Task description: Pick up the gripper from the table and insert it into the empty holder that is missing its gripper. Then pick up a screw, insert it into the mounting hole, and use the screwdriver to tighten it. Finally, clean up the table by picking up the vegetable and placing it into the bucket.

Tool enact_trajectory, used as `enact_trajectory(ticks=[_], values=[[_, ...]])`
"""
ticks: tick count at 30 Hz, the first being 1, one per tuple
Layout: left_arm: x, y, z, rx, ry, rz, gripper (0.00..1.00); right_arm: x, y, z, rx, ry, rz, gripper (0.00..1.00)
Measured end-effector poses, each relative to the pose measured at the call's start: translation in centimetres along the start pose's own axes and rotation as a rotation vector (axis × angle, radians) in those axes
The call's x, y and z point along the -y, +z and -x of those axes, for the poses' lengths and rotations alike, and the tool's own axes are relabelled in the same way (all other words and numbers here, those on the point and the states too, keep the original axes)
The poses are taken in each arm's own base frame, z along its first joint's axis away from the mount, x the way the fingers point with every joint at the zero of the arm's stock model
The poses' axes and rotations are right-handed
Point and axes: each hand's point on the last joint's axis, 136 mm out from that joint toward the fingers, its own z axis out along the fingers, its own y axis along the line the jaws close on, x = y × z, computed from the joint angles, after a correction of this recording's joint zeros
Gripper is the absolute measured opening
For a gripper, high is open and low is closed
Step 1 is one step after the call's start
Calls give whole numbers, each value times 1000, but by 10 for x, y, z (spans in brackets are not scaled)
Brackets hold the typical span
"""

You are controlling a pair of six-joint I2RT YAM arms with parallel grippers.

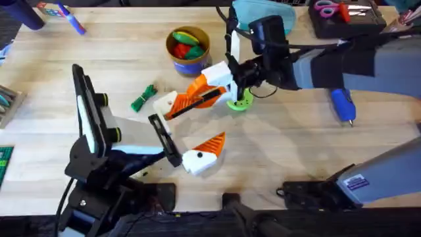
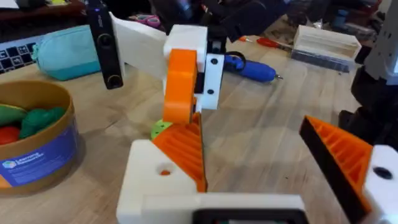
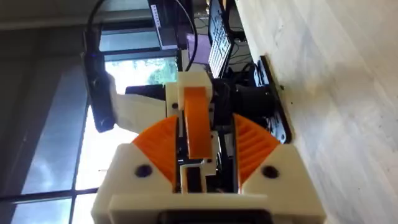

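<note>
My right gripper reaches in from the right and is partly open, with the gripper between its fingers. That piece is an orange ribbed wedge on a cream plate, and it sits in the holder on my left gripper. It is one finger of my left gripper, which stands wide open. The vegetable lies left of them. Behind stands the bucket, with toy pieces inside. The screwdriver lies at the right. I cannot make out the screw.
A small light-green round piece sits under the right gripper. A teal pouch and a black tray with scissors are at the back. A marker pen lies at the back left. The front right of the table is bare wood.
</note>
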Motion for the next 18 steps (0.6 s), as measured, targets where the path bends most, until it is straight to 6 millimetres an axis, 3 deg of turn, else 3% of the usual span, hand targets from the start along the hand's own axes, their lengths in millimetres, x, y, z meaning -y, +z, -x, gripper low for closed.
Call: enact_trajectory(ticks=[10, 11, 14, 16, 18], values=[[0, 0, 0, 0, 0, 0, 986, -1, 7, -5, -25, 1, 2, 351], [0, 0, 0, 0, 0, 0, 986, -1, 7, -5, -26, 3, 3, 261], [0, 0, 0, 0, -3, 0, 986, -2, 7, -6, -30, 2, 6, 173], [0, 0, 0, -1, -9, 0, 986, -3, 7, -7, -37, 0, 13, 52], [0, 0, 0, -1, -14, -1, 986, -4, 7, -8, -42, -3, 18, 16]])
